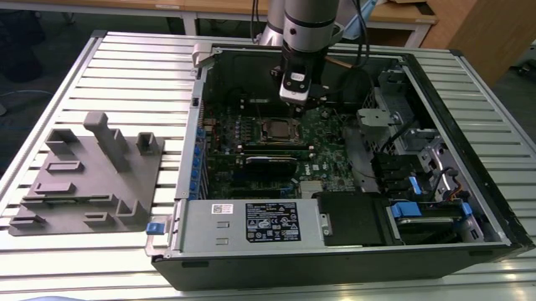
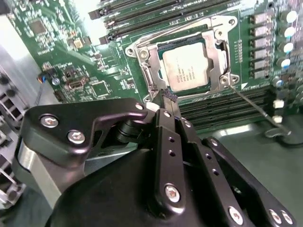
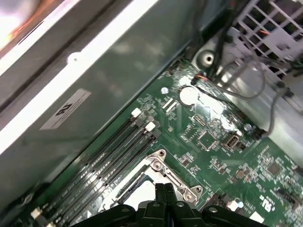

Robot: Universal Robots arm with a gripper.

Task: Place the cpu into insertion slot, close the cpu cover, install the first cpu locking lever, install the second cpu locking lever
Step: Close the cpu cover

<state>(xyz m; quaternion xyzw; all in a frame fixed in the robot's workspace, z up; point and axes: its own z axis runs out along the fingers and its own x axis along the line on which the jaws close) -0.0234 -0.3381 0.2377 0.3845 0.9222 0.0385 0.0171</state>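
Open black computer case (image 1: 335, 266) lying on a slatted metal table (image 1: 142, 69); green motherboard (image 2: 85, 56) facing up inside it.

Progress:
- The small flat square cpu with a dull grey metal top (image 2: 185, 66) sits inside the square, silver-rimmed insertion slot (image 3: 165, 166). First step looks done.
- The thin silvery metal cpu cover (image 2: 218, 47), a frame with a square window, lies down flat around the chip, and the grey top shows through the window. Second step looks done.
- One locking lever, a thin bare-metal wire rod (image 2: 255, 108), stands out from a corner of the socket and runs slantwise over the long black memory slots (image 2: 222, 106). It looks unlatched, so the lever work appears unfinished. Which of the two levers this is, and how the other stands, I cannot tell.

Gripper:
- The black gripper (image 2: 168, 98) hangs low over the board, its tip just beside the socket corner opposite the loose lever.
- Jaws are pressed together, with nothing seen between them in either wrist view.
- Whether the tip touches the socket frame cannot be told.

Orientation:
- The cpu lies flat, metal face up and away from the board, with its edges parallel to the socket rim. Being square, it has no long axis.
- The loose lever's long axis points away from the socket, at a slant to the rim.
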